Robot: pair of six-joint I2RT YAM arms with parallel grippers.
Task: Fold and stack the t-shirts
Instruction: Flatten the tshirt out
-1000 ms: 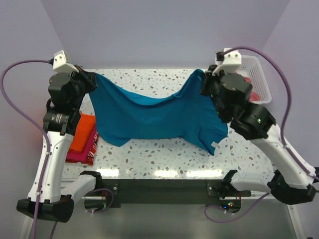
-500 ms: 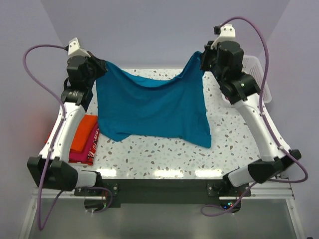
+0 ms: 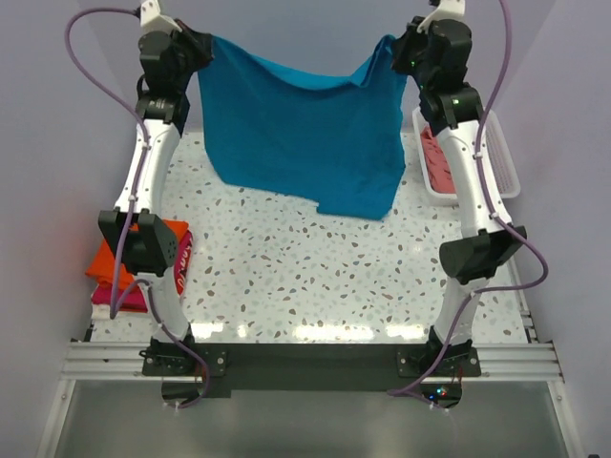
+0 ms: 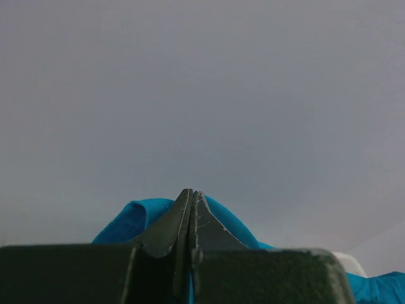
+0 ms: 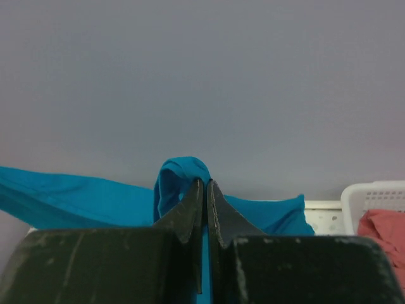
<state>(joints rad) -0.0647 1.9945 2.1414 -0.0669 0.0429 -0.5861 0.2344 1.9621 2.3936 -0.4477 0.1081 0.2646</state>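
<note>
Top external view: the teal-blue t-shirt (image 3: 301, 134) is held up in the air and spread between the two raised arms, at the far side of the table (image 3: 305, 277). Its upper left corner is pinched in the left gripper (image 3: 203, 44) and its upper right corner in the right gripper (image 3: 392, 52); the top edge sags slightly between them. The cloth hangs down as a broad sheet, and its lower right corner reaches lowest, over the speckled tabletop. In the left wrist view, the left gripper (image 4: 192, 202) is seen with its jaws pressed together on a fold of the teal cloth (image 4: 136, 218), which bulges out around the tips. In the right wrist view, the right gripper (image 5: 205, 190) is likewise clamped on the shirt (image 5: 76, 196), a loop of fabric standing up beside its tips. At the table's left edge, an orange t-shirt (image 3: 102, 265) is stacked on a magenta-red one (image 3: 116, 298). A salmon-pink t-shirt (image 3: 439, 164) lies in the white basket (image 3: 503, 162) at the right.
</note>
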